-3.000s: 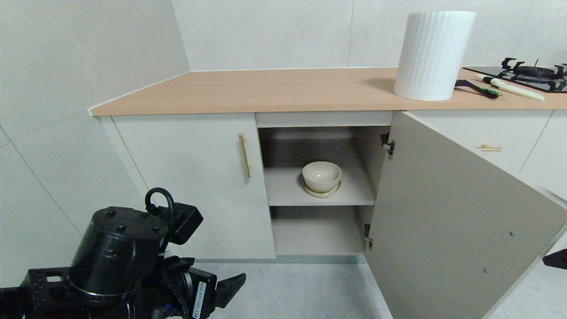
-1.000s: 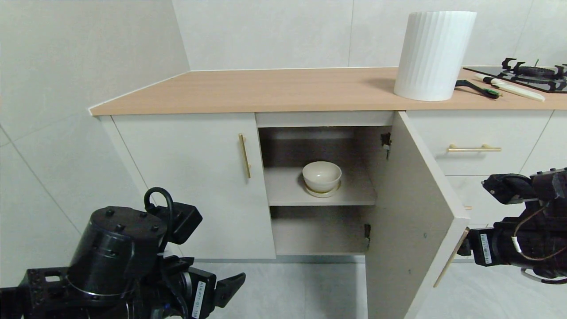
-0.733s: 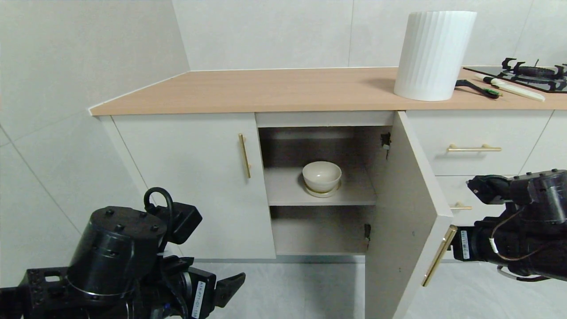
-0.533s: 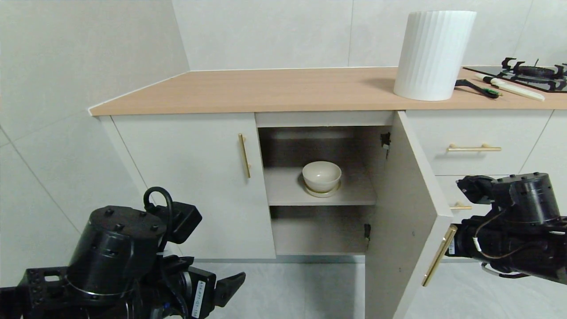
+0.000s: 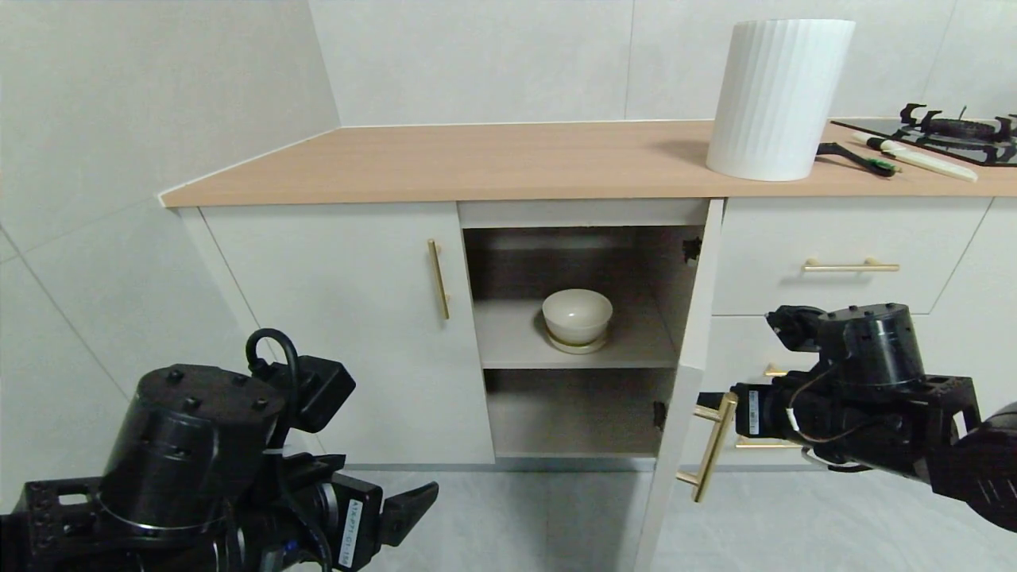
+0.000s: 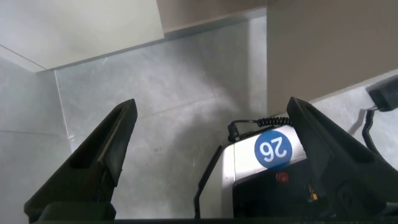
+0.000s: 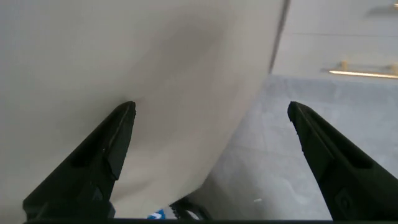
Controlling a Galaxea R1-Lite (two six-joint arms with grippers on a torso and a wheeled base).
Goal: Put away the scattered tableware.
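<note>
A cream bowl (image 5: 578, 315) sits on a small saucer (image 5: 578, 345) on the upper shelf of the open cabinet. The cabinet's right door (image 5: 690, 349) stands almost edge-on to me, its brass handle (image 5: 713, 447) facing right. My right gripper (image 5: 719, 401) is at the door's outer face just above that handle; in the right wrist view the right gripper (image 7: 211, 112) is open and the pale door panel (image 7: 155, 81) lies close across the gap. My left gripper (image 5: 397, 524) hangs low at the left, open over the floor (image 6: 186, 118) with nothing in it.
A tall white ribbed container (image 5: 779, 99) stands on the wooden counter (image 5: 477, 163), with utensils (image 5: 866, 159) and a stove (image 5: 953, 127) to its right. Drawers with brass handles (image 5: 850, 266) are right of the cabinet. The left door (image 5: 349, 326) is closed.
The right door has swung from wide open to nearly edge-on. My right arm came in from the right and moved left with the door. The left arm shifted slightly.
</note>
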